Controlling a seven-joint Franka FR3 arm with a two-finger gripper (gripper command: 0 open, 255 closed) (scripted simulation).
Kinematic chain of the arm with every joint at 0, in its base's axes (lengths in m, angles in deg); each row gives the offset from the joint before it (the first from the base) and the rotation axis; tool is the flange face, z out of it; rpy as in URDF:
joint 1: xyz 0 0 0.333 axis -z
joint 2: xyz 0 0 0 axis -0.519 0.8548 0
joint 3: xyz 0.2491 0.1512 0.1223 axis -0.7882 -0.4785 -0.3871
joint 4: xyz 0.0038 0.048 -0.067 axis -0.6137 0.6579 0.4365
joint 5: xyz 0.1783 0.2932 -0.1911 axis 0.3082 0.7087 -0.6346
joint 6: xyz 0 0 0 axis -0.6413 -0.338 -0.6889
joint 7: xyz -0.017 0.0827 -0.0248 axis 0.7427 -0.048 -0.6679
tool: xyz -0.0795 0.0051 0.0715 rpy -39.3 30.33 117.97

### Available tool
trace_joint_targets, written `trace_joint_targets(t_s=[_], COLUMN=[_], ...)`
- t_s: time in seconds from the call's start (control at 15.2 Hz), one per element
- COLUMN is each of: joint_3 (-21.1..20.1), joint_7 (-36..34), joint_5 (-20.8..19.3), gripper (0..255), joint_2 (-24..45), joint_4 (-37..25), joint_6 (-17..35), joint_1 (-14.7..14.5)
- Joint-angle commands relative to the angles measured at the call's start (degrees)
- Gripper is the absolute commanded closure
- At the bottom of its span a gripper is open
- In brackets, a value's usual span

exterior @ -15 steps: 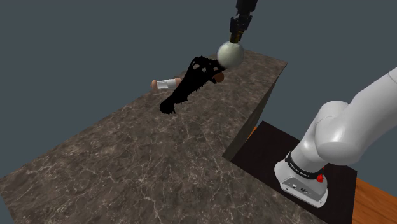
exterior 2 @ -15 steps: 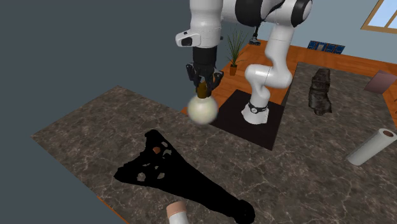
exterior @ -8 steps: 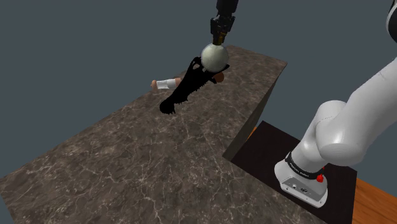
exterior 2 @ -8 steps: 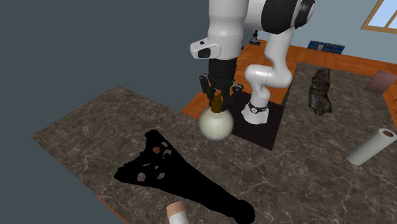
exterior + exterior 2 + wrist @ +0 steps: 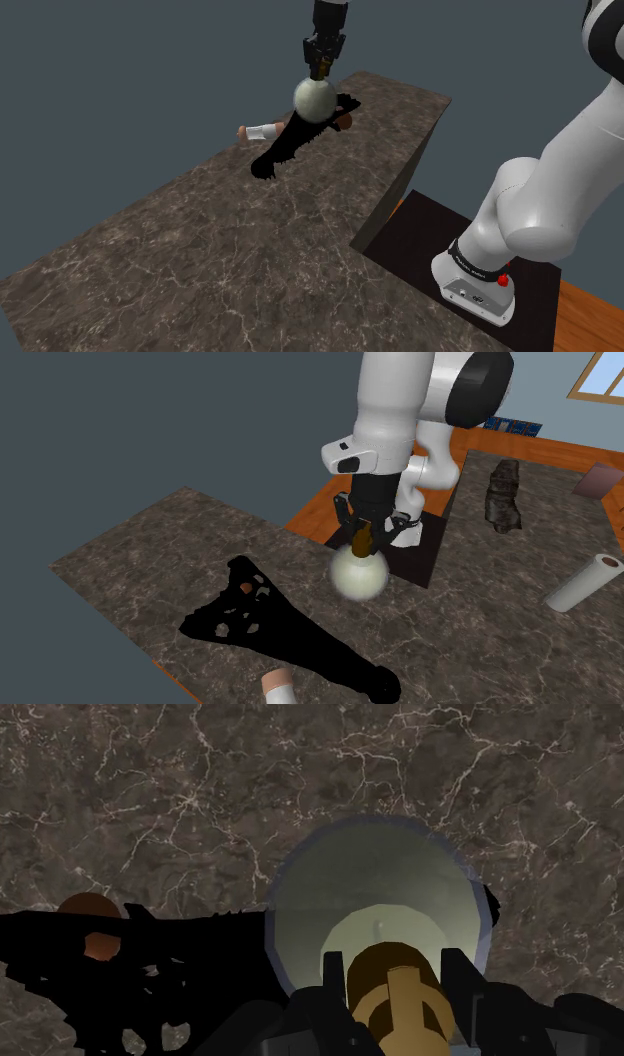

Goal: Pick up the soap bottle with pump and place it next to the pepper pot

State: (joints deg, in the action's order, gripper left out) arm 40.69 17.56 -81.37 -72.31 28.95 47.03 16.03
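My gripper (image 5: 320,66) (image 5: 364,534) (image 5: 396,1009) is shut on the brown pump neck of the soap bottle (image 5: 313,97) (image 5: 360,573) (image 5: 372,899), a round pale body that hangs upright above the dark marble counter (image 5: 240,250) (image 5: 480,627). A short white cylinder with a tan end (image 5: 261,131) (image 5: 277,687), seemingly the pepper pot, lies at the counter's far side in the shoulder view. Between it and the bottle sprawls a long flat black shape (image 5: 290,145) (image 5: 290,627) (image 5: 130,969). A small brown knob (image 5: 93,930) (image 5: 344,121) sits at its wide end.
In the second exterior view, a white paper roll (image 5: 585,584) lies at the right on the counter, and a dark rough lump (image 5: 503,495) lies on the same counter farther back. The arm's stand (image 5: 480,285) is below the counter's edge, on a black mat (image 5: 415,557).
The arm has carried the bottle steadily toward the shoulder view's left, further over the counter and nearer the black shape. The grip on the pump has not changed.
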Motion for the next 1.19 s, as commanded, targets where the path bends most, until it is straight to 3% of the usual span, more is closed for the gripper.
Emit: trace_joint_targets(t_s=[0.0, 1.12], joint_3=[-0.1, 0.0], joint_7=[-0.1, 0.3], joint_5=[0.0, 0.1], gripper=[255, 255], joint_2=[-0.1, 0.0], joint_4=[1.6, 14.7], joint_6=[1.6, 14.7], joint_1=[0.0, 0.0])
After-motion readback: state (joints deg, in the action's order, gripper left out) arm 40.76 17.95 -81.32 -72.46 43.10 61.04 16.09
